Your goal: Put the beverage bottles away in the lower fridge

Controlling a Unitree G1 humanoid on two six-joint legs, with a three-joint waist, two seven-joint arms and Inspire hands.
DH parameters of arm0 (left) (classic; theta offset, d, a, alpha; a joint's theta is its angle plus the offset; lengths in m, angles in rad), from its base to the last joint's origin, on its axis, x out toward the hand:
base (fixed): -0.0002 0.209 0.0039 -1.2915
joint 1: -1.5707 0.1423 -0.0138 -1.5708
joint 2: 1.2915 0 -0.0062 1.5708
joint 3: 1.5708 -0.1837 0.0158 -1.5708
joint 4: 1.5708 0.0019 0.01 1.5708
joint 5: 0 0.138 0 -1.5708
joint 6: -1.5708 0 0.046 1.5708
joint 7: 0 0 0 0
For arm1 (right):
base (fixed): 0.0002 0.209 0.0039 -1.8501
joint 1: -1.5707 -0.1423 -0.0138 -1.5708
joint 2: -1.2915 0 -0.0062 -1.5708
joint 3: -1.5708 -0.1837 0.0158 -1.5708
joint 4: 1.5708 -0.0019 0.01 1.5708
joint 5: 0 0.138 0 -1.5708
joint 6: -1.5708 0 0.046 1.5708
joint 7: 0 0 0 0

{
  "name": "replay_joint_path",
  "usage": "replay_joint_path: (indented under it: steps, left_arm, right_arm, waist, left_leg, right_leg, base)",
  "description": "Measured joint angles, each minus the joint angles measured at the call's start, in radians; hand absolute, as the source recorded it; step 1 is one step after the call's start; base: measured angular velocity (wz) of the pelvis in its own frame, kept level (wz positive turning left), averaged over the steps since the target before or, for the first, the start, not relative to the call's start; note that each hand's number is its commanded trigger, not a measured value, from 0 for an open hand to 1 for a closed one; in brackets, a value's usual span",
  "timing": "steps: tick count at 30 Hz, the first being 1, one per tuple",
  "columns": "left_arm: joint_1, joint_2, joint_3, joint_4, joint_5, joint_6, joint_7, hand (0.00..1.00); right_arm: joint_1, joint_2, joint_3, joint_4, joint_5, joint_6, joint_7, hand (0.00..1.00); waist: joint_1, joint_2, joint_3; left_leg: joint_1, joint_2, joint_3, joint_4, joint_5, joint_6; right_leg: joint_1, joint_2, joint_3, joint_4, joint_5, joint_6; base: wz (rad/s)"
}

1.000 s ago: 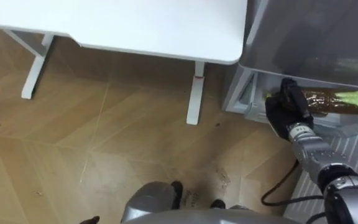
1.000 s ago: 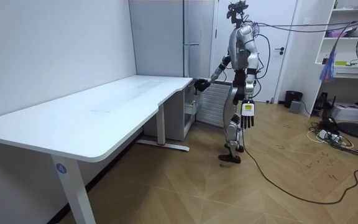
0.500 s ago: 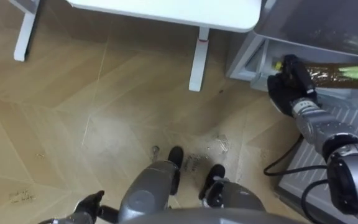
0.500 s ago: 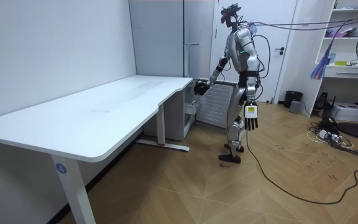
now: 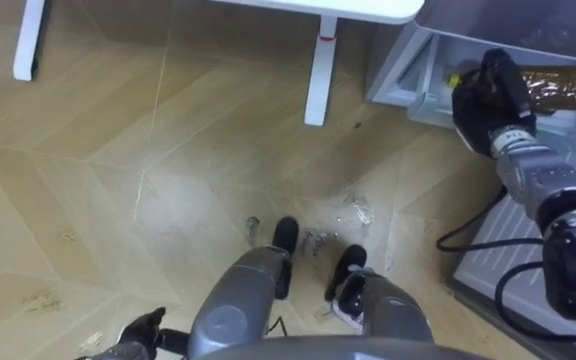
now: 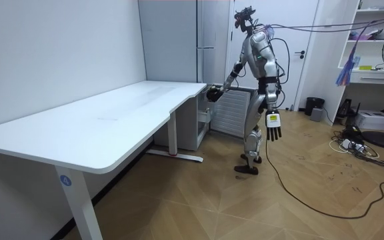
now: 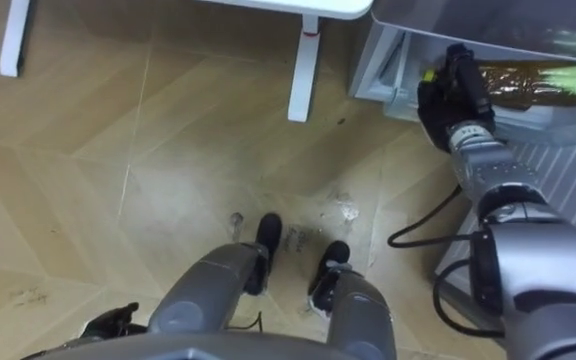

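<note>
A bottle point(image 5: 560, 88) of brown drink with a green cap lies on its side in the open lower fridge drawer point(image 5: 415, 88), at the upper right of the eye views. My right hand point(image 5: 488, 98) is curled round the bottle's near end point(image 7: 528, 82), inside the drawer's mouth. In the room view I stand before the grey fridge point(image 6: 202, 40), my right hand point(image 6: 213, 92) reaching to its low part. My left hand point(image 6: 273, 127) hangs at my side with straight fingers; it also peeks in at the lower left point(image 5: 140, 328).
The white desk point(image 6: 112, 113) stands next to the fridge, its leg point(image 5: 318, 65) close to the drawer's left side. A white ribbed panel point(image 5: 528, 250) lies open at my right. Wooden floor point(image 5: 168, 180) spreads to the left.
The eye views have shifted downward, so more floor and less desk shows. My right hand stays on the bottle at the drawer. My left hand has swung slightly outward.
</note>
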Motion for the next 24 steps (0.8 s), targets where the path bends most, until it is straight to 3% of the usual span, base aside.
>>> replay_joint_path:
  steps: [3,7,10,14,24]
  left_arm:
    - [-0.003,0.000,0.000,0.001,-0.001,0.000,-0.003,0.00]
    - [-0.004,0.000,-0.007,0.003,-0.010,0.000,-0.004,0.00]
    - [-0.005,0.000,-0.012,0.003,-0.018,-0.001,-0.009,0.00]
    - [-0.008,0.000,-0.047,0.002,-0.017,-0.002,-0.004,0.00]
    - [-0.009,0.001,-0.056,0.003,-0.018,-0.002,0.006,0.00]
  right_arm:
    - [0.000,-0.023,-0.002,0.000,0.000,-0.003,0.000,0.00]
    - [-0.010,-0.031,-0.001,0.000,0.000,-0.009,-0.003,0.00]
    - [-0.029,-0.044,0.007,-0.007,0.000,-0.035,-0.005,0.00]
    - [-0.030,-0.047,0.010,-0.005,0.000,-0.034,-0.015,0.00]
    - [-0.031,-0.056,0.010,-0.005,-0.001,-0.035,-0.033,0.00]
  waist:
    - [0.013,0.013,0.0079]
    - [0.014,0.016,0.0074]
    - [0.014,0.015,0.0072]
    - [0.014,0.014,0.0068]
    - [0.020,0.013,0.0059]
  left_leg:
    - [-0.011,0.000,0.000,0.001,0.000,0.000]
    - [-0.025,0.000,0.003,0.006,0.001,0.000]
    - [-0.023,0.006,0.035,0.007,0.001,0.000]
    - [-0.019,0.006,0.035,0.007,0.002,0.002]
    - [-0.014,0.007,0.044,0.015,0.004,0.006]
  right_leg:
    - [-0.011,0.000,0.002,0.002,0.000,0.000]
    - [-0.024,0.000,0.002,0.004,-0.002,-0.001]
    - [-0.022,-0.001,0.004,0.005,-0.002,0.000]
    - [-0.021,-0.002,0.004,0.011,-0.002,0.000]
    - [-0.022,-0.003,0.014,0.023,-0.004,-0.001]
  base:
    - [0.00]
    - [0.00]
    - [0.00]
    - [0.00]
    - [-0.01]
